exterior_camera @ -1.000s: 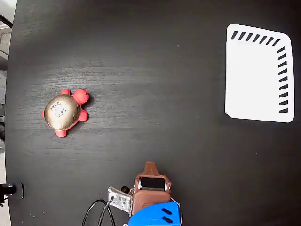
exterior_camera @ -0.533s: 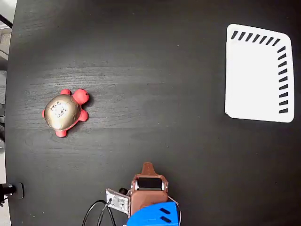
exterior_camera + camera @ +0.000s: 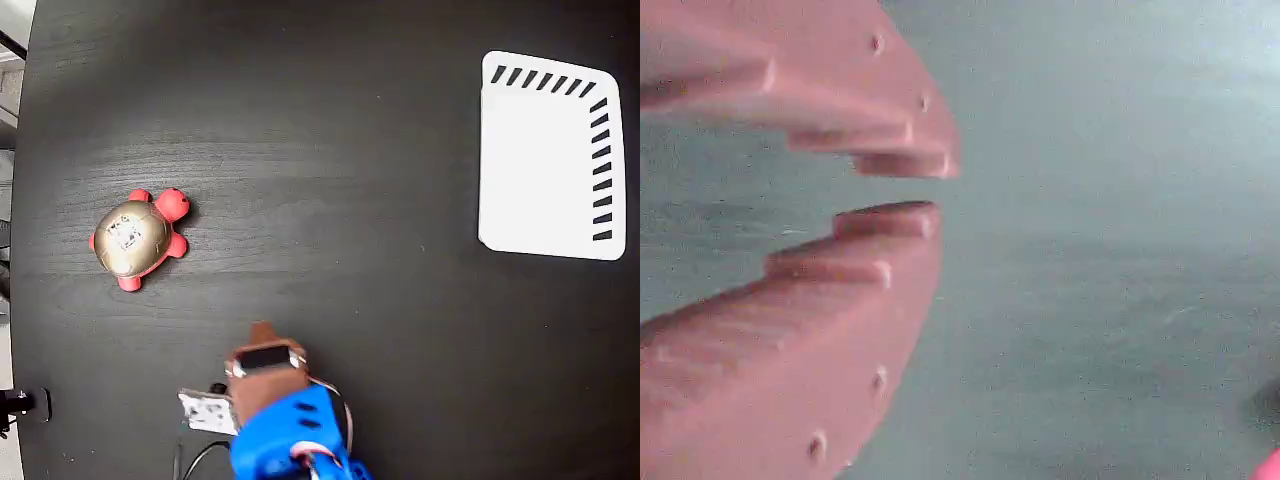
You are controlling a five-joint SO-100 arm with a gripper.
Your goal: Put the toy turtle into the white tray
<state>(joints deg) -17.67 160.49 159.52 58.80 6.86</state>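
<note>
Over on the left of the fixed view, the toy turtle [image 3: 138,237] sits on the dark counter [image 3: 320,180], gold shell up, red head toward the upper right. Far across, at the right edge, lies the white tray [image 3: 550,160], with nothing in it. Low in the picture, the brown jaws [image 3: 262,330] hang apart from both, on a blue arm [image 3: 288,440]. From the wrist view the jaws [image 3: 902,190] are released only slightly, a narrow gap between the tips, nothing in them.
</note>
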